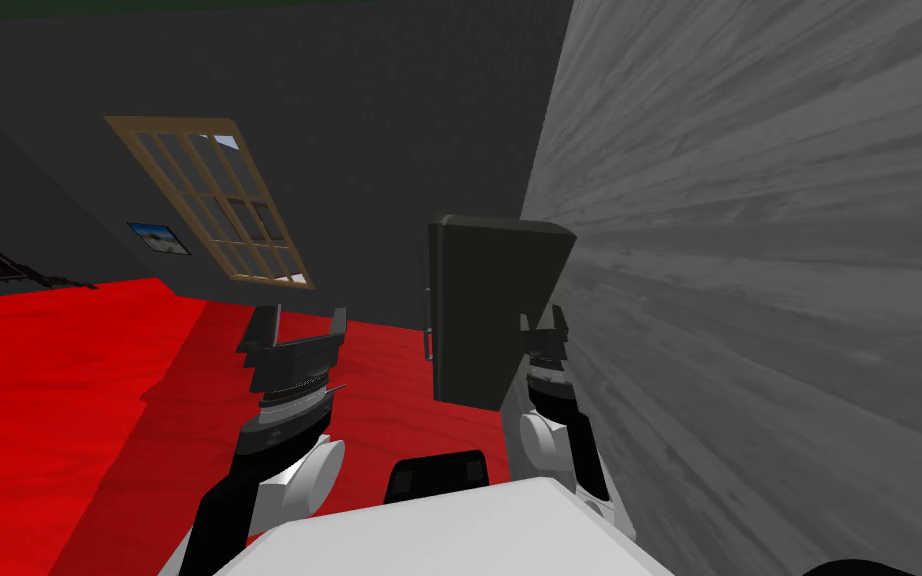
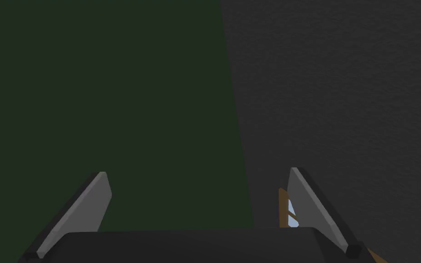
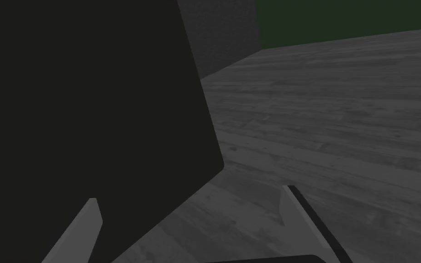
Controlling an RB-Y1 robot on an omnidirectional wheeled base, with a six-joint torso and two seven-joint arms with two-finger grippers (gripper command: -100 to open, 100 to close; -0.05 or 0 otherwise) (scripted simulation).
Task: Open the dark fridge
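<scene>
Spreading on the left: a bright red floor [image 1: 69, 400] runs from the left edge across to the foot of the fridge, with a darker red band nearer the robot.
Back wall: a dark grey wall [image 1: 369, 120] rises behind the floor and spans the room up to the corner.
Small picture: a little framed picture [image 1: 159, 238] hangs on that dark wall, low down, just beside the window.
Window: a tan-framed window [image 1: 214, 200] with many panes is set in the same wall, to the right of the small picture.
Left end effector: the left end effector [image 1: 303, 320] hangs over the red floor, well apart from the fridge. Its two fingers are spread wide with nothing between them, as its wrist view [image 2: 198, 176] also shows.
Fridge: the dark fridge [image 1: 479, 310] stands on the red floor in the corner where the dark wall meets the grey wall. Its front looks flush with its body.
Handle: a thin handle [image 1: 429, 325] runs along the fridge front's left edge.
Right end effector: the right end effector [image 1: 542, 322] sits between the fridge's side and the grey wall, just beside the fridge. Its fingers are spread apart and grip nothing. In its wrist view [image 3: 190, 195] the fridge's flat dark side [image 3: 91, 100] reaches partway into the gap between them. Whether a finger touches that side cannot be told.
Right wall: a grey wall [image 1: 749, 280] with wood-grain planks takes up the right of the room and runs close past the right arm [image 3: 333, 114].
</scene>
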